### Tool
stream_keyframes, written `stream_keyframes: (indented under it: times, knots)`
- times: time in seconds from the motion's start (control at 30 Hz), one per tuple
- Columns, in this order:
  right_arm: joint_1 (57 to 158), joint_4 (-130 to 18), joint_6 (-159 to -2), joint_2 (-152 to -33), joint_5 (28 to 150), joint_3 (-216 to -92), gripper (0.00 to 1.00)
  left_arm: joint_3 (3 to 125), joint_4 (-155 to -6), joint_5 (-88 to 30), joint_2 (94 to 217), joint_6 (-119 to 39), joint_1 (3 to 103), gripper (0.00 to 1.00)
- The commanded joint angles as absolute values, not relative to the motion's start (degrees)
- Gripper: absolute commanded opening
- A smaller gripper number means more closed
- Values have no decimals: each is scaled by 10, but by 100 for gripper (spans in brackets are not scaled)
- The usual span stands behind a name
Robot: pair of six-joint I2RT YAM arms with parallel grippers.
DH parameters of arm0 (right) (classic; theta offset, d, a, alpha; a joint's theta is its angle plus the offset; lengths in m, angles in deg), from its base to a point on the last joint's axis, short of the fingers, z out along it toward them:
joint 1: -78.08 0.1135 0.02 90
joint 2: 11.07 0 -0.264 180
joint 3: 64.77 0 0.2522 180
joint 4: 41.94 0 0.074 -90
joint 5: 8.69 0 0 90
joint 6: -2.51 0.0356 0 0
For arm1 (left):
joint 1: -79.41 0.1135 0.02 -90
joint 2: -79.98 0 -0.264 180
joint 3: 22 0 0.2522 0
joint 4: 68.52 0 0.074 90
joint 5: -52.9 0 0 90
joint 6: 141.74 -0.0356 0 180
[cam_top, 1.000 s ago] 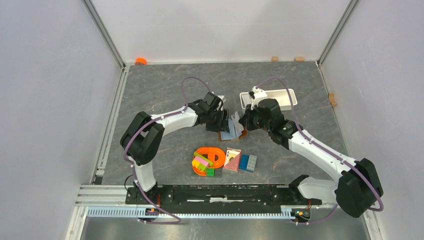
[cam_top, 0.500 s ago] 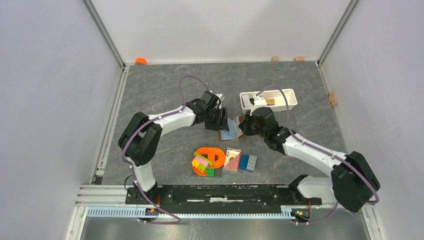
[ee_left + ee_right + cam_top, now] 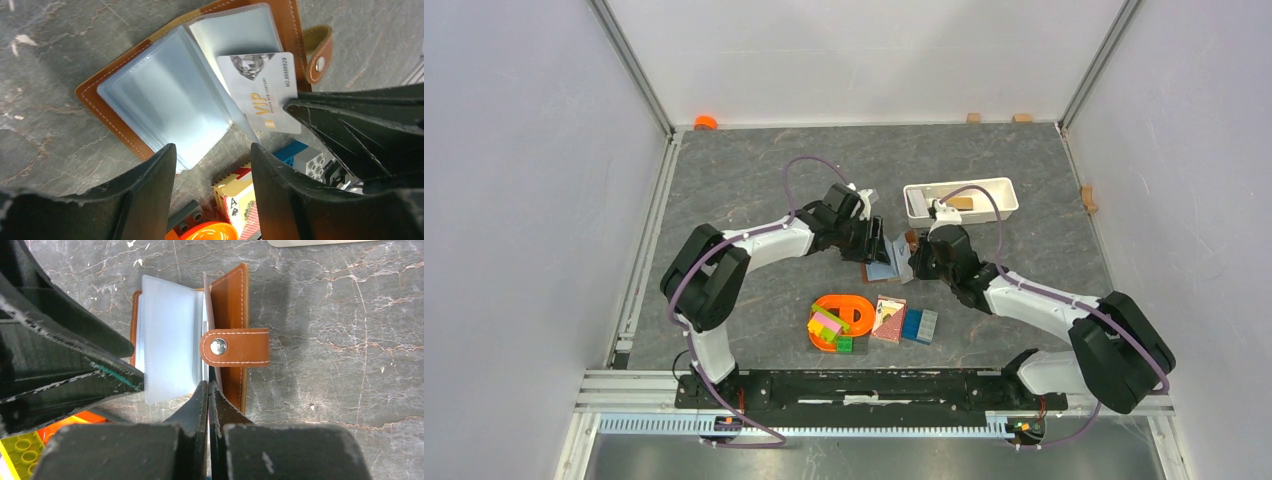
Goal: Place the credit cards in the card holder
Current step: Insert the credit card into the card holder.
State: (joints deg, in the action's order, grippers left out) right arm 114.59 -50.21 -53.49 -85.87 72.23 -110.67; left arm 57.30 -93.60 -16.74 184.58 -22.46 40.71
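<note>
The card holder (image 3: pixel 886 266) lies open on the table, brown outside with clear sleeves fanned up; it also shows in the left wrist view (image 3: pixel 115 119) and the right wrist view (image 3: pixel 232 300). My right gripper (image 3: pixel 911 262) (image 3: pixel 207 386) is shut on a pale VIP credit card (image 3: pixel 262 92). The card's far end lies over the holder's right half, next to the snap strap (image 3: pixel 320 55). In the right wrist view the card (image 3: pixel 207 310) shows edge-on between sleeves and cover. My left gripper (image 3: pixel 876 246) (image 3: pixel 212 165) is open, empty, just above the holder's near edge. No other cards show.
A red ace-printed card pack (image 3: pixel 888 318) (image 3: pixel 240 200), blue and grey blocks (image 3: pixel 919 324) (image 3: pixel 292 150) and an orange ring piece with coloured bricks (image 3: pixel 839 320) lie close in front of the holder. A white oblong tray (image 3: pixel 961 198) stands behind the right gripper.
My right arm has come down, bringing its gripper and the card low against the holder's right side. My left gripper has hardly moved.
</note>
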Motion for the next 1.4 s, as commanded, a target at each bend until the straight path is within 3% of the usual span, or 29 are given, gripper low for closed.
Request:
stream_keyframes:
  times: [0.0,0.53,0.83,0.97,1.23,1.37]
  knots:
    - [1126,-448,-516,-861,738,-1087,0,562,-870,-118,1838,-214,409,62]
    - [1065,-380,-482,-853,843,-1035,0,521,-725,-44,1856,-135,423,63]
    - [1048,-369,-471,-850,871,-1036,0,532,-766,-76,1881,-141,434,55]
    - [1045,-368,-469,-849,871,-1035,0,539,-778,-79,1897,-139,435,43]
    - [1029,-364,-467,-847,883,-1034,0,571,-859,-98,1937,-156,439,2]
    - [1020,-358,-461,-849,894,-1034,0,590,-912,-102,1948,-192,439,2]
